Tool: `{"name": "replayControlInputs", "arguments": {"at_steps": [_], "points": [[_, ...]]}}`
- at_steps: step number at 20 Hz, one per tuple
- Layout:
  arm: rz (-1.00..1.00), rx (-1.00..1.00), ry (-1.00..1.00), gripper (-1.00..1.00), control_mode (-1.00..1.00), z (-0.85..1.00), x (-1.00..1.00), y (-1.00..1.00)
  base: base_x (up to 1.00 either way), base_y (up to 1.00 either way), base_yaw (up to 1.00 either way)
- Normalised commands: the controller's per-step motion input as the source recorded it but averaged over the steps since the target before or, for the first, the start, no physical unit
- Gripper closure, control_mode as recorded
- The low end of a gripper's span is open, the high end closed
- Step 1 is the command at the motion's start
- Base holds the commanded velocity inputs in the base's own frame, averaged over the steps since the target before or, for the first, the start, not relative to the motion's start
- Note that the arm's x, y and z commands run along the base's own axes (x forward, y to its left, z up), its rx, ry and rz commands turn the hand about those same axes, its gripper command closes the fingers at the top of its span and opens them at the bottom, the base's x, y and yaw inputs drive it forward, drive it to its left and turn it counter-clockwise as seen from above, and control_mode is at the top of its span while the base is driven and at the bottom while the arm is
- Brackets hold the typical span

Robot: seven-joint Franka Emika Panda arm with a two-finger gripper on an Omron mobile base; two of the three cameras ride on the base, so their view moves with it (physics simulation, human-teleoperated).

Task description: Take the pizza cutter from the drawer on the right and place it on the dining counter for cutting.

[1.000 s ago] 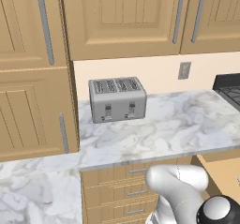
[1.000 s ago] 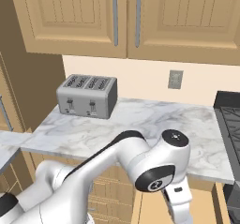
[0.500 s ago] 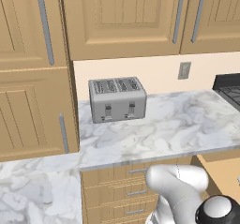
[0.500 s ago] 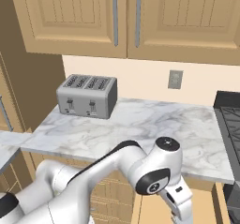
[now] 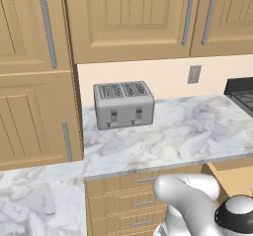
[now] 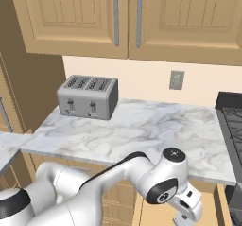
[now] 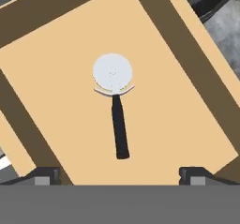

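The pizza cutter (image 7: 115, 101) lies flat on the floor of the open drawer (image 7: 51, 82). Its round silver wheel points away from me and its short black handle points toward me. My gripper (image 7: 119, 174) hangs above the handle end, open, with one dark fingertip (image 7: 44, 174) on each side and nothing between them. In the left base view the tan drawer box (image 5: 236, 180) juts out under the worktop at the right. The dining counter is out of view.
A silver toaster (image 5: 123, 104) stands on the marble worktop (image 5: 188, 131) under oak wall cabinets. A black stove (image 6: 231, 111) sits at the right. Narrow drawers with silver bar handles (image 5: 143, 203) are below the worktop. A lower marbled surface (image 5: 34, 200) lies at the left.
The arm's wrist has sunk a little lower toward the drawer. The jaws have stayed wide apart.
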Motion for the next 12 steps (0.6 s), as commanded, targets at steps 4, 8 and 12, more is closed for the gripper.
{"name": "replayControlInputs", "arguments": {"at_steps": [4, 8, 12], "points": [[0.14, 0.0, 0.0, -1.0, -1.0, -0.21, 0.2, -0.24, 0.0, 0.0, 0.0], [0.09, 0.0, 0.0, -1.0, -1.0, -0.16, 0.2, -0.24, 0.0, 0.0, 0.0], [0.04, 0.0, 0.0, -1.0, -1.0, -0.14, 0.08, -0.05, 0.0, 0.0, 0.0]]}}
